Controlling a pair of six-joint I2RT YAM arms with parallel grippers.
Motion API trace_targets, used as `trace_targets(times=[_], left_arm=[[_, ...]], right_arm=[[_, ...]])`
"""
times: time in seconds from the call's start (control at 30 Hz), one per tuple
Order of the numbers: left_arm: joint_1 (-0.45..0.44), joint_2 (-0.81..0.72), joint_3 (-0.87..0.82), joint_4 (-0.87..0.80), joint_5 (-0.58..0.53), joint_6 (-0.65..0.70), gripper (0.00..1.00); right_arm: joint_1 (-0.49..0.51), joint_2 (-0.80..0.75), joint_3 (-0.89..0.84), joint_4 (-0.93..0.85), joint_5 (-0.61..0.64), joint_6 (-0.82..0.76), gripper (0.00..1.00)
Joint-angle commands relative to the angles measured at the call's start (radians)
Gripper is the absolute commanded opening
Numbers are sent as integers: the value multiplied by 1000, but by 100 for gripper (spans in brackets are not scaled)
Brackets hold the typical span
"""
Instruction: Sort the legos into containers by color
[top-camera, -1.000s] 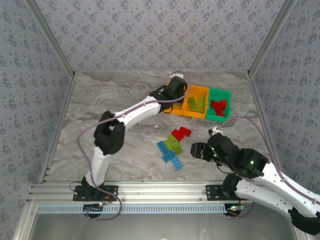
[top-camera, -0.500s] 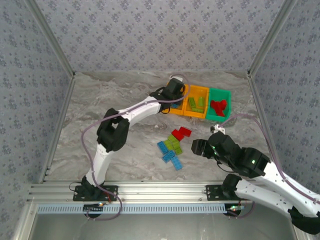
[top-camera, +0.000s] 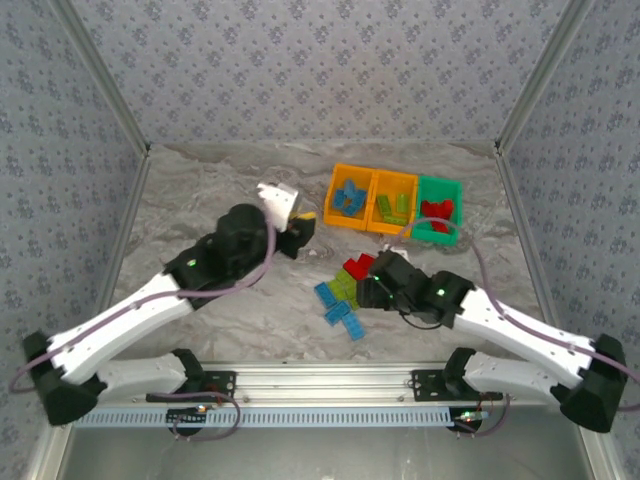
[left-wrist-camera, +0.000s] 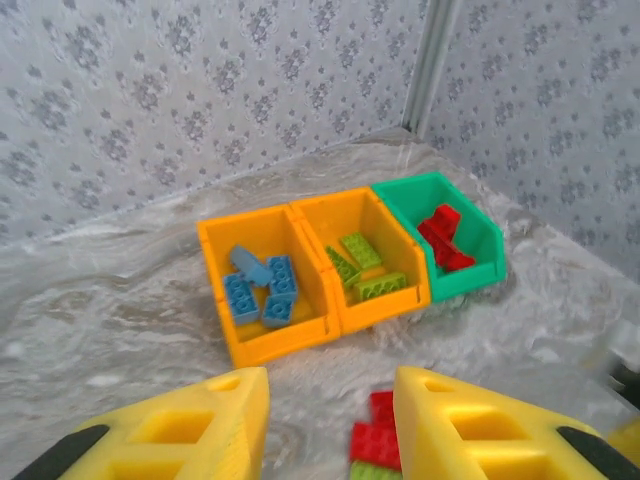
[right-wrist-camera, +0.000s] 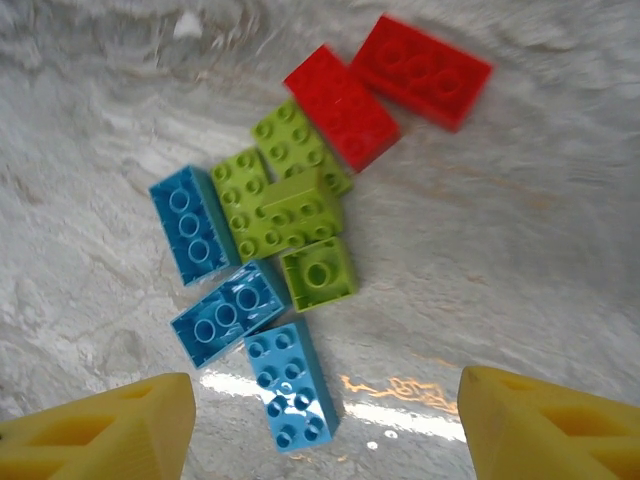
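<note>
containers (left-wrist-camera: 335, 300): 3 open-top rectangular bins joined in a row, at the back of the surface (top-camera: 200, 200), right of centre. 2 are orange and 1 is green, all smooth glossy plastic with thin walls.

contents, from the left wrist view:
- left orange container (left-wrist-camera: 280, 345): light blue bricks (left-wrist-camera: 262, 290), 4 as best i can count.
- middle orange container (left-wrist-camera: 385, 310): lime green bricks (left-wrist-camera: 365, 270), about 3.
- green container (left-wrist-camera: 472, 278): red bricks (left-wrist-camera: 440, 235) in a heap, count unclear.

loose legos (right-wrist-camera: 300, 210): 9 in one tight cluster on the surface, nearer the arm bases than the containers and apart from them.
- 2 red (right-wrist-camera: 345, 105), long rectangles, touching each other.
- 4 lime green (right-wrist-camera: 300, 145), one of them a small square.
- 3 blue (right-wrist-camera: 190, 232), long rectangles.

some have round studs on top, others lie upside down, and all have a hard plastic sheen. the surface is grey-white with a marbled pattern, and it throws glare near the blue pieces.

left pincer (left-wrist-camera: 328, 385): yellow fingers parted with nothing between them. it is raised left of the containers and faces them.

right pincer (right-wrist-camera: 325, 400): yellow fingers spread wide and empty, directly above the loose cluster.
</note>
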Motion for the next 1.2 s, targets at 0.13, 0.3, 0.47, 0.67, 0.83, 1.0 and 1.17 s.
trace_targets(times=[0.13,0.3,0.47,0.67,0.83,1.0,1.17], left_arm=[[5,-244,-173,-323,230,421,44],[18,-313,-299,-244,253,560,51],[85,-305,-309,-232,335,565,53],[109,-316,-329,-213,378,565,75],[127,-336,-339,-194,447,599,90],[165,-348,-357,-177,597,647,99],[181,-330,-374,-168,664,670,99]], right_arm=[[84,218,-41,152,-88,-101,70],[134,353,-45,143,-94,-86,66],[160,424,-61,141,-87,-64,55],[181,470,-48,107,-26,-48,34],[210,388,-15,11,43,-44,26],[200,165,26,-33,169,-37,20],[34,124,148,59,274,-191,18]])
